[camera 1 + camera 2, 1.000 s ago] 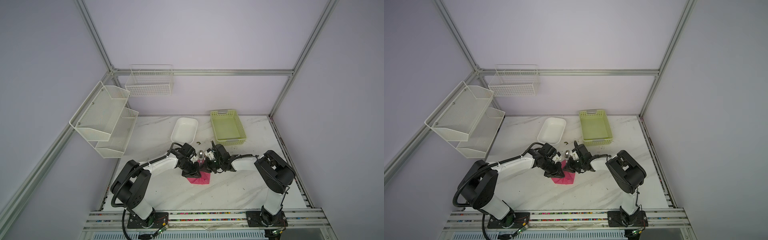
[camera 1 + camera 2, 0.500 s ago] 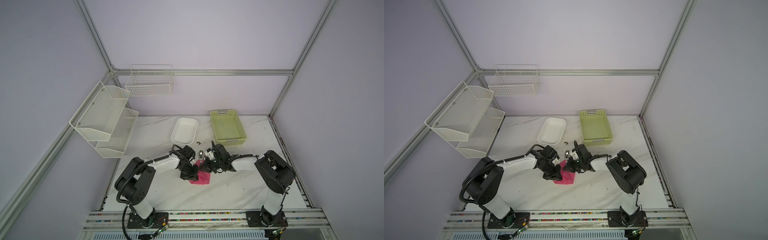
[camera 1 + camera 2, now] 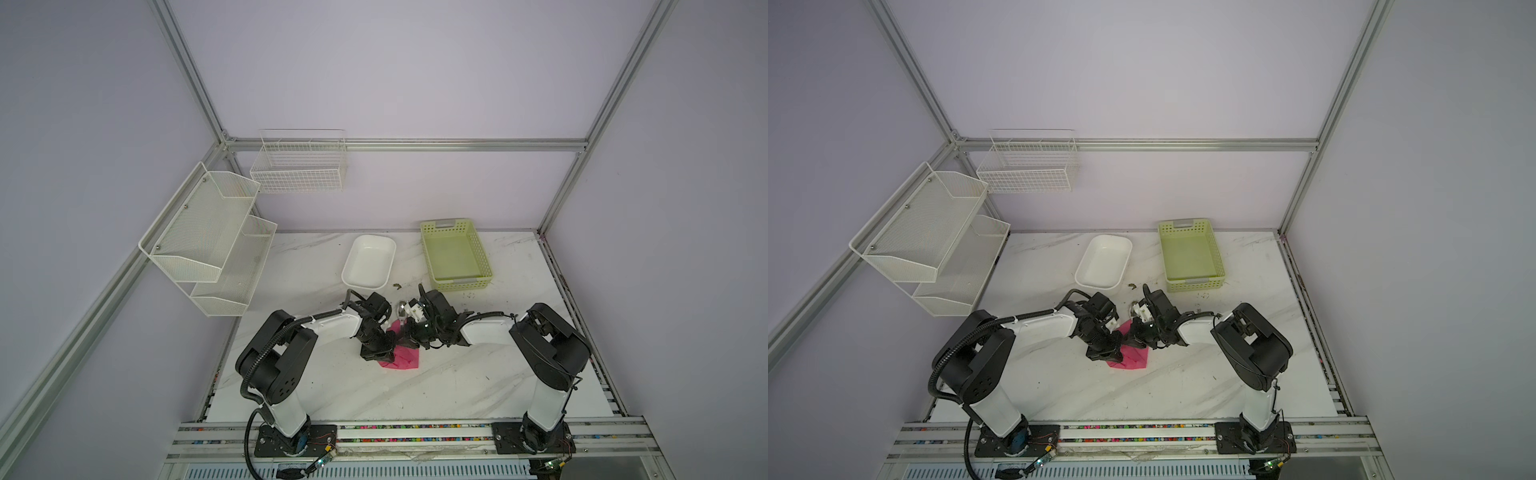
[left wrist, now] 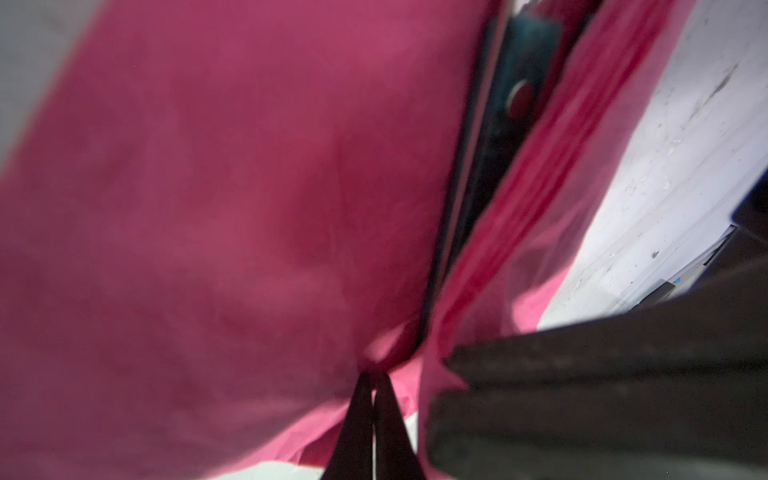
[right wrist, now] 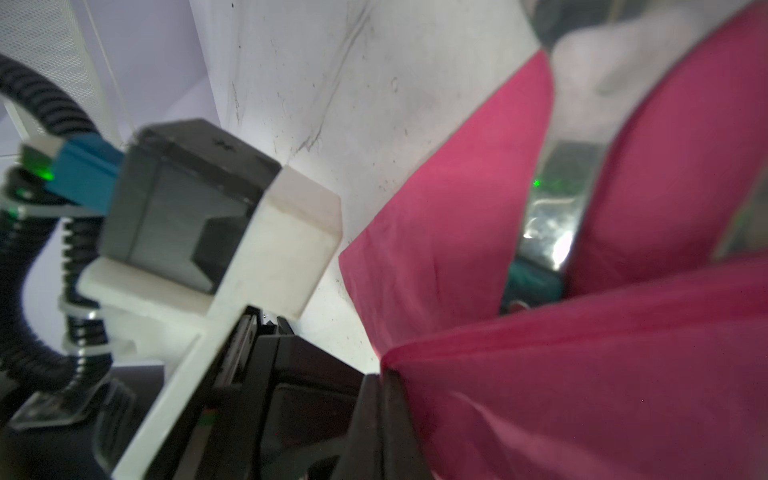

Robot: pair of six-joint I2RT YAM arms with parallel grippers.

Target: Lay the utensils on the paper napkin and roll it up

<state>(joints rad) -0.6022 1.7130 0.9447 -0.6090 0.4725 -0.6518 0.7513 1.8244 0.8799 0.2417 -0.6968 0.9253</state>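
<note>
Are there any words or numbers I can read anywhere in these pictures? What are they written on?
No text can be read anywhere.
The paper napkin, the white tray and the green basket look plain; the basket's grey tabs are too small to tell.
A small mark on the black box in the right wrist view is too blurred to read.

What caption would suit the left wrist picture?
Left gripper pinching the pink paper napkin, folded around a teal utensil handle.
</note>
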